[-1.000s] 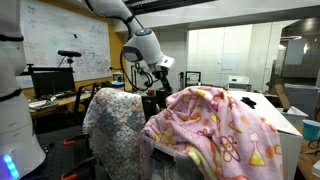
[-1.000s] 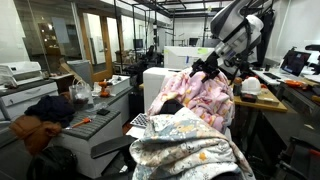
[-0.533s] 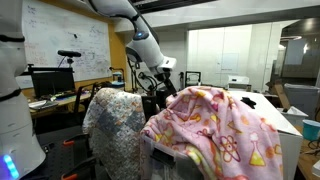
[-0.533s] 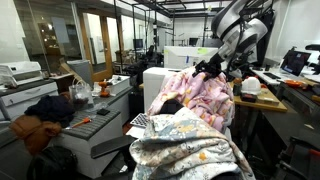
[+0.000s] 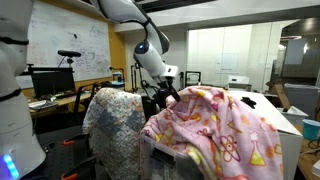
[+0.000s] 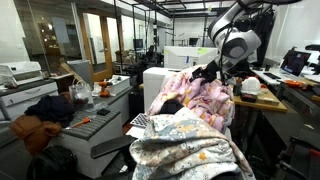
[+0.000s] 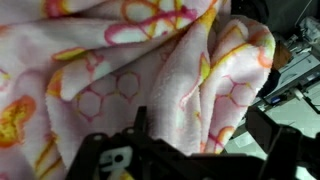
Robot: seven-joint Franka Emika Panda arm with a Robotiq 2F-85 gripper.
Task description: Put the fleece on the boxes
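Note:
The pink fleece (image 5: 225,125) with yellow, white and red shapes lies draped over a tall bulk, and also shows in the other exterior view (image 6: 205,100). The colourful boxes are hidden under it; only a pale translucent wall (image 5: 158,160) shows below its edge. My gripper (image 5: 168,93) sits at the fleece's upper edge, seen too in an exterior view (image 6: 205,72). In the wrist view the fleece (image 7: 120,70) fills the left and middle of the frame, and a fold of it lies between my wide-apart fingers (image 7: 200,120). The jaws are open.
A pale grey-white patterned cloth (image 5: 115,120) covers a chair beside the fleece and fills the foreground in an exterior view (image 6: 185,145). Desks with monitors (image 5: 50,80), a white cabinet (image 6: 160,85) and a cluttered table (image 6: 265,95) stand close around.
My arm has moved slightly down and across, with the gripper still at the fleece's upper edge. The fleece has not visibly shifted.

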